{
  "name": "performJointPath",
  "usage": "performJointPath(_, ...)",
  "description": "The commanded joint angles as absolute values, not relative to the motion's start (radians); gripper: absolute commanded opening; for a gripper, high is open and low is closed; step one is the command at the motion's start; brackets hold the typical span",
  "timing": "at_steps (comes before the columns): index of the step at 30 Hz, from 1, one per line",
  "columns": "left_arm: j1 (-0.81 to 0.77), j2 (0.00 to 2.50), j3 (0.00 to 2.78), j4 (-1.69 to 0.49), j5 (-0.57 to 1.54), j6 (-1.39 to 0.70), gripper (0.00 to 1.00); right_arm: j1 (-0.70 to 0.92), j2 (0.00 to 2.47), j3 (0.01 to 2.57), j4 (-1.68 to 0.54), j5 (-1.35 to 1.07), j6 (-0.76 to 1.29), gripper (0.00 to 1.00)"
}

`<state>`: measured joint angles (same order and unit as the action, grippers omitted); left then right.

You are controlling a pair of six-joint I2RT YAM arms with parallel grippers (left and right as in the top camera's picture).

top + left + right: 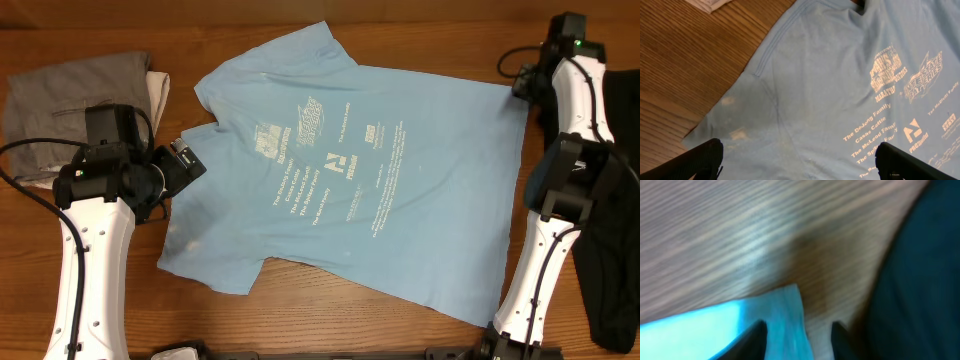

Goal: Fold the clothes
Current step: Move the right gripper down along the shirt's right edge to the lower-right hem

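Surface point(400, 30): shirt point(350, 160) flat, no fold made.
Left fingers point(705, 160): wide open, empty.
Right fingers point(757, 332): half open around shirt corner.

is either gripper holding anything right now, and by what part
Nothing is held. The left gripper hangs open over the T-shirt; the right gripper has its fingers apart, the shirt's corner lying between them.

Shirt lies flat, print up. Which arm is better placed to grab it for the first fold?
Right, probably: the right gripper, open, straddles a corner of the shirt. The left gripper, open too, hovers above flat fabric by a sleeve seam.
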<state>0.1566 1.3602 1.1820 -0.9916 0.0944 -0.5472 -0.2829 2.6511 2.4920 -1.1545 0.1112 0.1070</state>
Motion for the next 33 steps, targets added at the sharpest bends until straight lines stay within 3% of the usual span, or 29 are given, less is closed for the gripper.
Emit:
performJointPath(1,0.15,1.366,1.18,-0.991,0.102,-0.538,1.0,-0.287,2.626,2.755,-1.267,0.088,0.165,0.61)
performJointPath(7,0.15,1.366,1.18,-0.991,0.102,-0.538,1.0,-0.297,2.583,3.138,-1.605,0.093,0.323,0.7)
performJointPath(21,0.15,1.366,1.18,-0.991,0.102,-0.538,1.0,-0.285,2.239,3.114,-1.694,-0.075,0.331,0.8)
performJointPath(26,0.15,1.366,1.18,-0.991,0.102,-0.538,1.0,-0.276,1.973,2.935,-1.694,-0.073,0.33,0.79)
performJointPath(33,0.15,1.366,1.18,-0.991,0.102,-0.538,1.0,-0.276,1.47,2.365,-1.694,-0.035,0.346,0.78)
